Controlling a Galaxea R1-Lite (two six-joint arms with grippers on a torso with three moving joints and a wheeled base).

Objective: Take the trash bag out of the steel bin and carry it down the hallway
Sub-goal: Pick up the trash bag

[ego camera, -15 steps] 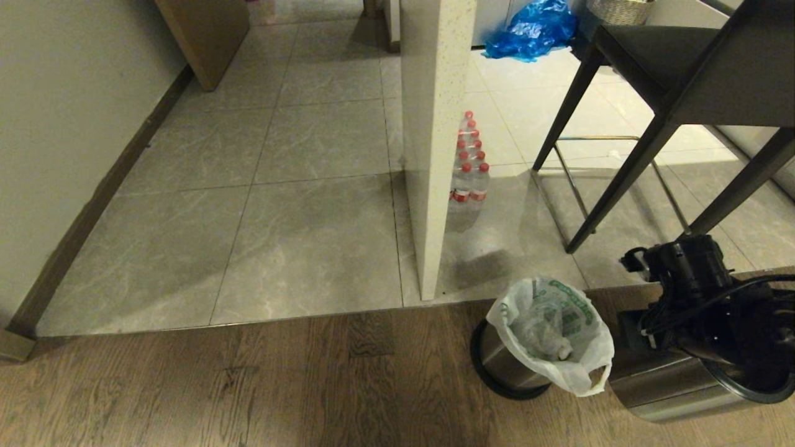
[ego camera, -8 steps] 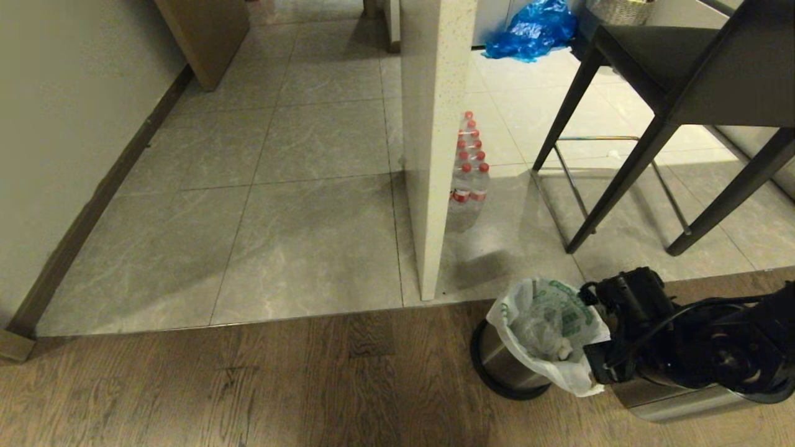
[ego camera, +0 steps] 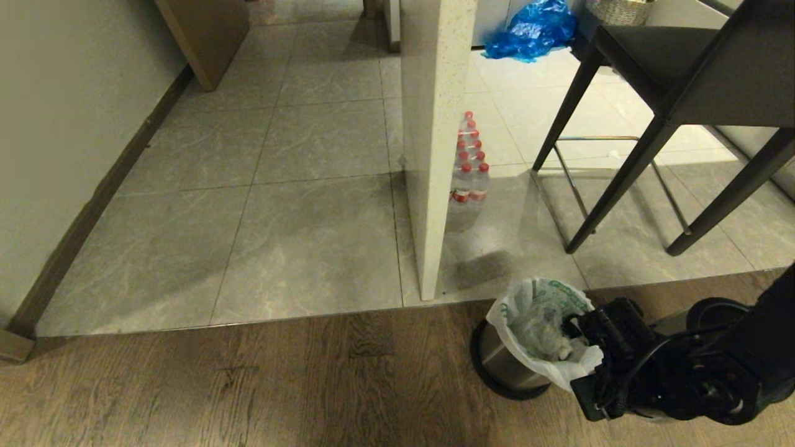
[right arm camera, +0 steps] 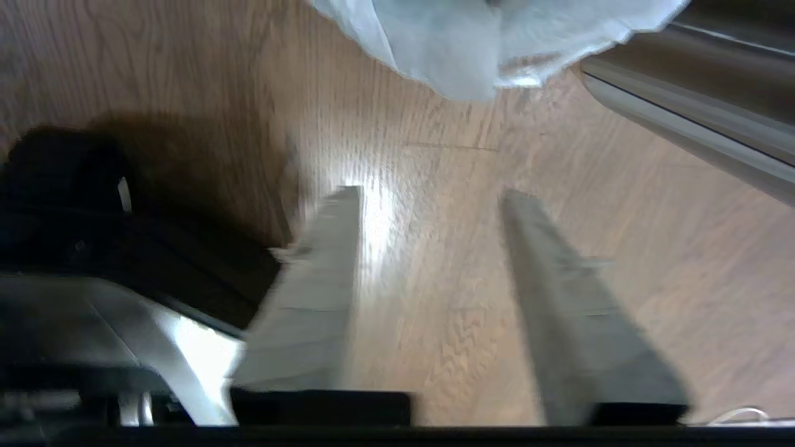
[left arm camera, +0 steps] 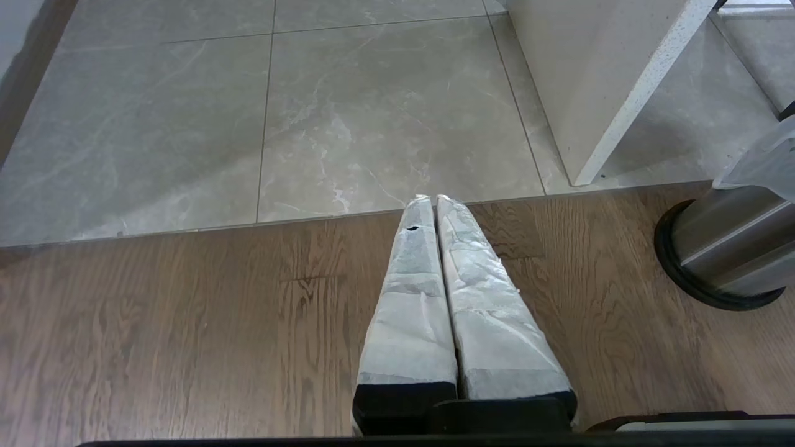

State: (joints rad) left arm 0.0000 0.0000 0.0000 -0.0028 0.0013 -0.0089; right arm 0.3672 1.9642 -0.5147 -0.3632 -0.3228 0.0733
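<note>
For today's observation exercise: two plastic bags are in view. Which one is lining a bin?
The trash bag, whitish and translucent with green printing, lines the steel bin on the wood floor. The blue bag lies loose on the tiles far behind.

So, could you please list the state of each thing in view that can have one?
trash bag: still lining the bin, mouth open, rim folded over the outside
steel bin: upright on the wood floor, unlidded
right gripper: open, empty, beside the bag's overhang
left gripper: shut, empty, over the wood floor
water bottles: upright, capped
</note>
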